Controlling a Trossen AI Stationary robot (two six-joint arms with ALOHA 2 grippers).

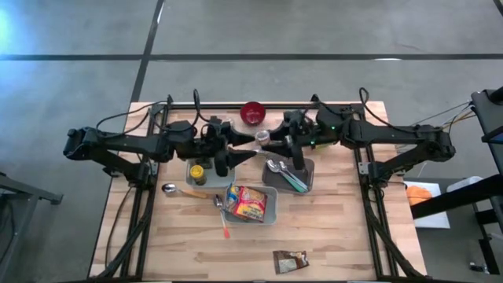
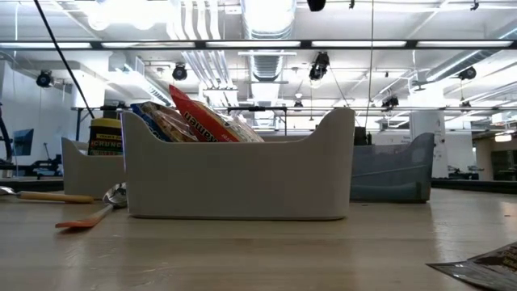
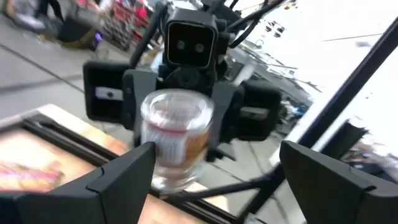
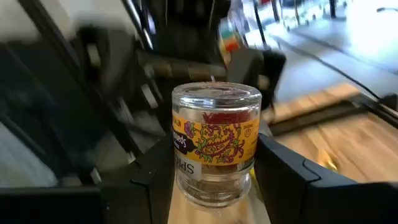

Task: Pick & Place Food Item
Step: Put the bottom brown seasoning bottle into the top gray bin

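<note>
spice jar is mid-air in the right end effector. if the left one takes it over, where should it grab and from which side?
Probably the clear lid end. The right end effector clamps the spice jar low on its body, below the yellow label, leaving the lid and upper label free. The left end effector already faces it, fingers spread wide, so come straight in from the jar's free end, pads across the round sides, clear of the right fingers.

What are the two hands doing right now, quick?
Left hand: open, holding nothing.
Right hand: closed on the spice jar.
</note>
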